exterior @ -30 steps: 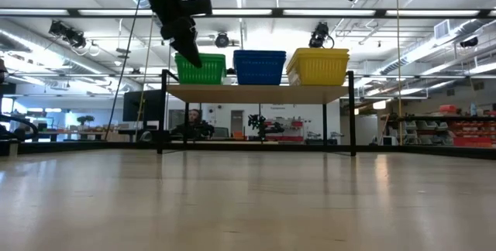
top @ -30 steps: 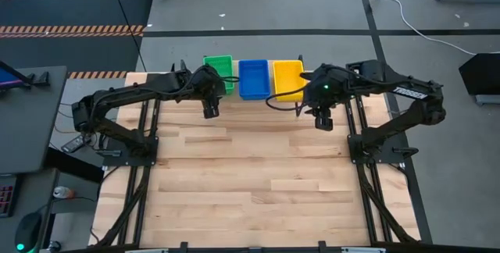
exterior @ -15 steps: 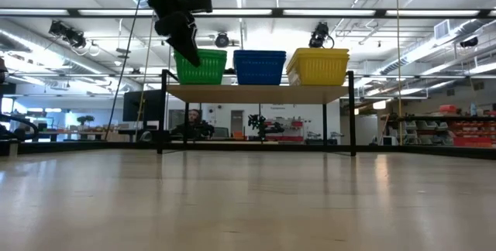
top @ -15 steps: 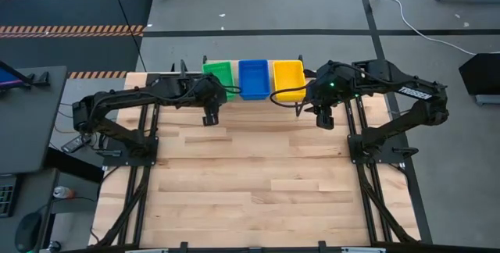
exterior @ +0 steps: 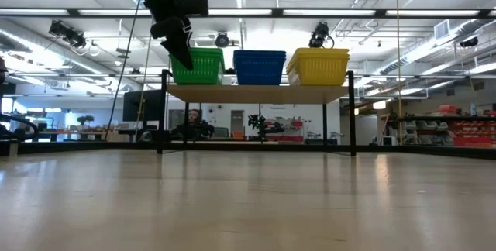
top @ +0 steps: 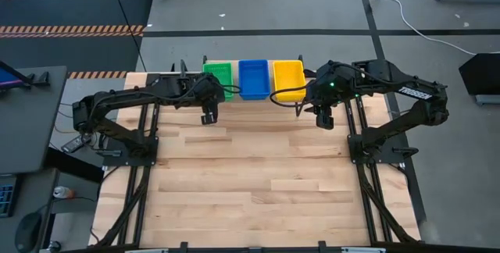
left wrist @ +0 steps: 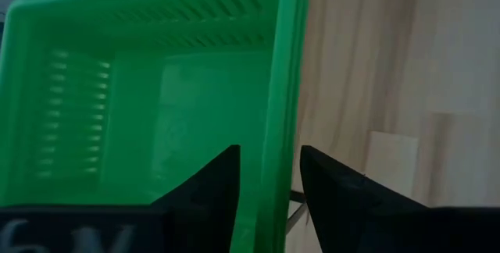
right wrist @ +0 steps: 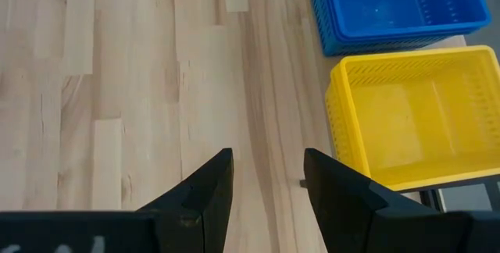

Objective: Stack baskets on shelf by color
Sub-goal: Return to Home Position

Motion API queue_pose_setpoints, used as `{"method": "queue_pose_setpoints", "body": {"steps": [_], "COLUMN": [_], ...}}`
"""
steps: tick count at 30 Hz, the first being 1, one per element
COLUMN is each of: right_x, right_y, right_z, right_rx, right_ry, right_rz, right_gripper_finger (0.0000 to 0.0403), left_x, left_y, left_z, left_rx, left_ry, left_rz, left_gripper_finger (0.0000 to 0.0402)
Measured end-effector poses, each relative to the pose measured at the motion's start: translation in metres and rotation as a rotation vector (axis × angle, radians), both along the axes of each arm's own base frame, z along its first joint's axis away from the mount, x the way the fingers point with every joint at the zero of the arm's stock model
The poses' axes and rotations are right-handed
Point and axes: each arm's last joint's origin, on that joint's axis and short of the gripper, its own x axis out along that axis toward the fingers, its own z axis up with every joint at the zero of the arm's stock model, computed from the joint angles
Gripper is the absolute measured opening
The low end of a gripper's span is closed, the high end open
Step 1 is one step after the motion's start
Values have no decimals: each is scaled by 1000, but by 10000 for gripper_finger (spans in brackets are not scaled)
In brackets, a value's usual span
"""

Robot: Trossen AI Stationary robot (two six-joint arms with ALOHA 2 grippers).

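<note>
Both apart: left claw [top: 208,118] near green baskets [top: 218,73] on shelf [exterior: 260,93], right claw [top: 324,122] near yellow baskets [top: 287,76].

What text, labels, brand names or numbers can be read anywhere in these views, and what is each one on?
No text can be read as words.
Right arm: a white strip of lettering on its link, too small to read.
Left gripper, in front of the shelf: pale marks on its housing, blurred and cut off, unreadable.
Green baskets, blue baskets, yellow baskets: no label visible.
</note>
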Motion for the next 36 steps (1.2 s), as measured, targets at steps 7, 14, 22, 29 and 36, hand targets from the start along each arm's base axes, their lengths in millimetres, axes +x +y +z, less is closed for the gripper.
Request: {"method": "queue_pose_setpoints", "body": {"steps": [7, 14, 22, 29, 36], "right_x": [0, 2, 3, -2, -35], "right_y": [0, 0, 0, 0, 7], "right_z": [0, 1, 3, 7, 27], "right_rx": [0, -3, -4, 22, 21], "right_ry": [-1, -20, -40, -76, -255], "right_rz": [0, 1, -1, -35, -86], "right_gripper_finger": [165, 165, 165, 165, 165], "left_x": [0, -8, -15, -27, -78], "left_y": [0, -4, -13, -26, -41], "left_z": [0, 13, 49, 64, 77], "left_rx": [3, -2, -53, -146, -124], "left_ry": [1, -43, -141, -239, -485], "left_rz": [-5, -20, -16, -64, -47], "left_gripper_finger": [141, 148, 157, 144, 123]}}
